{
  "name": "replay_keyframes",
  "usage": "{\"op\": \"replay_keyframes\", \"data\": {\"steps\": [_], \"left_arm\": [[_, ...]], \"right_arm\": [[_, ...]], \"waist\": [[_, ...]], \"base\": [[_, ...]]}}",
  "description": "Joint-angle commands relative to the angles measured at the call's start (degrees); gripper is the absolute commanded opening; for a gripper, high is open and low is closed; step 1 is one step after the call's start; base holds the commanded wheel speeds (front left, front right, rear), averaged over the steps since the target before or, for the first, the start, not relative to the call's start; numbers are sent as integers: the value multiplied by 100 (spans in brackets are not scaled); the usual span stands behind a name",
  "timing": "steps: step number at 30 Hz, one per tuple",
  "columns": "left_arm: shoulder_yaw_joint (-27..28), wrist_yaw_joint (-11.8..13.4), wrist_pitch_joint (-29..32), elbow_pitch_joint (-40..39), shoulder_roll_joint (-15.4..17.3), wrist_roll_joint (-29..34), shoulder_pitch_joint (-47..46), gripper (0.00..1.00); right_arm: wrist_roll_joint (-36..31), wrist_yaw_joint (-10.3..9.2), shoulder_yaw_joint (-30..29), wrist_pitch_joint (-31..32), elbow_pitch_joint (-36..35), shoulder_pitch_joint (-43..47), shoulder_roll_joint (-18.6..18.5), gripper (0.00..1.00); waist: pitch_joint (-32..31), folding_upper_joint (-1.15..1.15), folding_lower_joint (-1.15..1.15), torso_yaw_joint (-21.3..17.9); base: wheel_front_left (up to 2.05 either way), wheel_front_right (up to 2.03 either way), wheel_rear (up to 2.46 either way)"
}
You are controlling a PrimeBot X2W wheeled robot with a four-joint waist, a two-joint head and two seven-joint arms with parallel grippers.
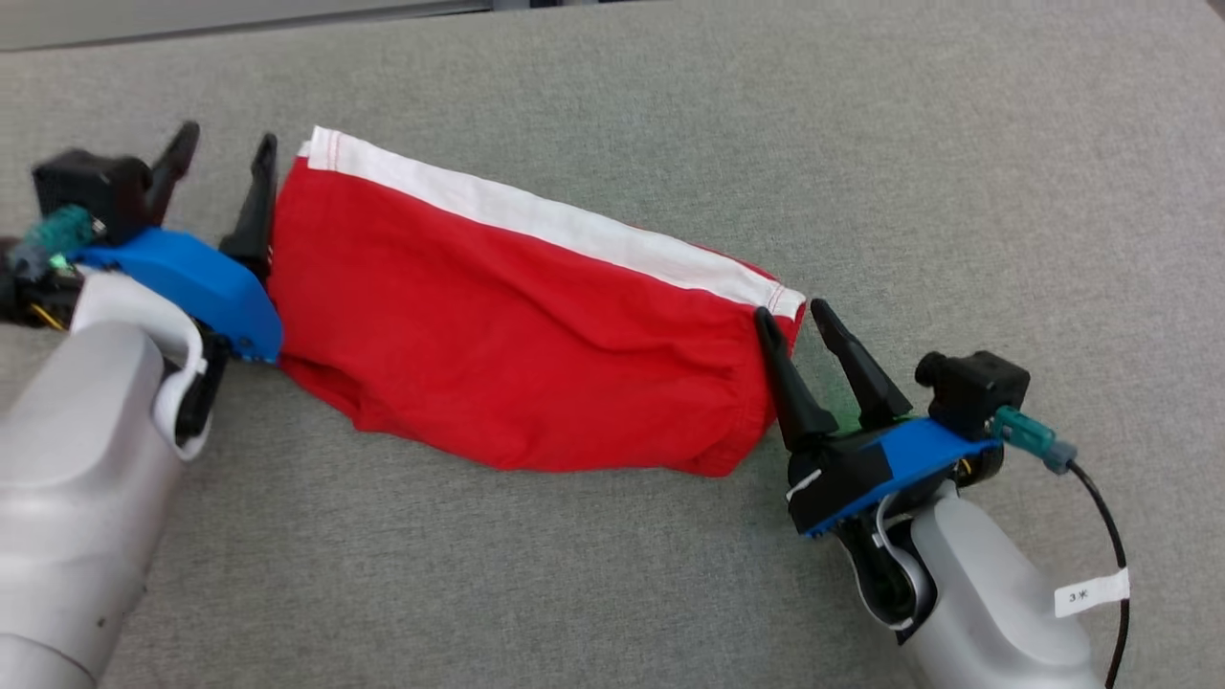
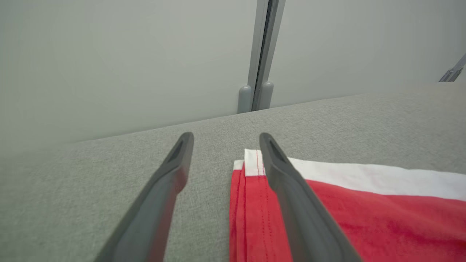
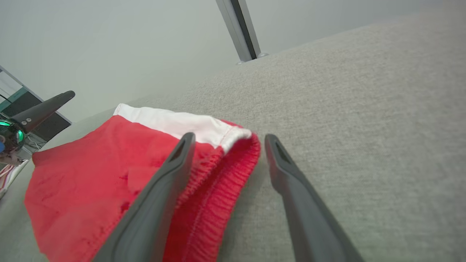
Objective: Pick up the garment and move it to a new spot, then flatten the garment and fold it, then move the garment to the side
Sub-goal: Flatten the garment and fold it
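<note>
You have one garment to deal with: a pair of red cotton shorts with a white side band (image 1: 498, 354), lying folded and mostly flat on the grey fabric-covered tabletop (image 1: 861, 144). It stretches between your two claws, one at each end.

Your left claw (image 1: 227, 136) stands spread, grasping nothing. In its wrist view, the left claw (image 2: 226, 135) has one finger over bare tabletop and the other crossing the stitched hem corner of the shorts (image 2: 364, 218), so the cloth's edge lies between the two fingers.

Your right claw (image 1: 792, 310) is spread too, and nothing is gripped. In its own view, the right claw (image 3: 229, 135) has one finger lying across the gathered elastic waistband of the shorts (image 3: 91, 174), with the other off to the side over bare tabletop.

Each claw has two dark fingers, four in all. One black cable with a white tag (image 1: 1091, 593) hangs by your right forearm.
</note>
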Motion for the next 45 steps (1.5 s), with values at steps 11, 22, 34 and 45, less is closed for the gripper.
{"op": "replay_keyframes", "data": {"steps": [11,22,34,45], "left_arm": [[-174,13,-139,570,-484,-407,663,100],[-429,13,84,1338,-778,-665,868,100],[-374,40,-86,1559,-1086,-942,1207,0],[360,617,-180,517,-1270,-507,2549,0]], "right_arm": [[-1539,0,-1067,-19,-257,680,7,100],[-2095,0,-1514,-19,-356,1006,20,100],[-2182,0,-1668,-19,-208,1269,19,100],[-2175,0,-1675,-20,17,1893,17,100]], "waist": [[-350,0,0,206],[-450,0,0,210],[-975,0,0,354],[-1803,0,0,979]], "base": [[0,0,0],[0,0,0],[0,0,0],[0,0,0]]}}
